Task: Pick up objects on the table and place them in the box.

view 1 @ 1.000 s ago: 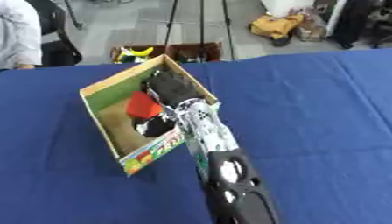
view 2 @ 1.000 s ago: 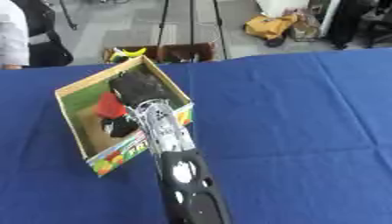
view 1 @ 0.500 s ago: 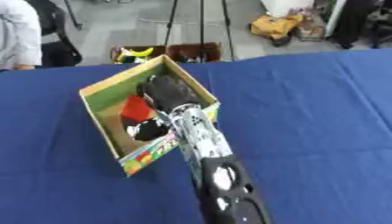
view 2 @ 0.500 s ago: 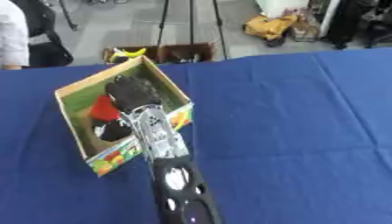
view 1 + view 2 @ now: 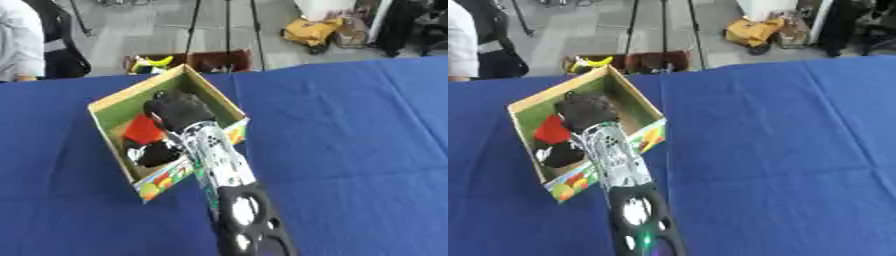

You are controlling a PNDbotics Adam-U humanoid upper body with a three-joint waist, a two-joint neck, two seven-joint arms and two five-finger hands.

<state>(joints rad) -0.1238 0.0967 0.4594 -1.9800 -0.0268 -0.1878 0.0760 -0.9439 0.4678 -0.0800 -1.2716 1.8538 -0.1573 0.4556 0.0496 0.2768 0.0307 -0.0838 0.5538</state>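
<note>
An open cardboard box with a printed front stands askew on the blue table, left of the middle. Inside lie a red object and a black-and-white object. My right hand, black, hangs over the inside of the box near its far right wall. Its silver wrist crosses the near rim, and the arm comes up from the bottom edge. Anything under the hand is hidden. The left hand shows in neither view.
The blue cloth runs bare to the right and in front of the box. Beyond the far table edge stand a floor crate with a yellow item, tripod legs and a yellow bag. A person stands at the upper left.
My right hand has drawn back a little toward me inside the box, and the arm has shifted slightly left. The box has stayed put, but the objects in it have shifted left.
</note>
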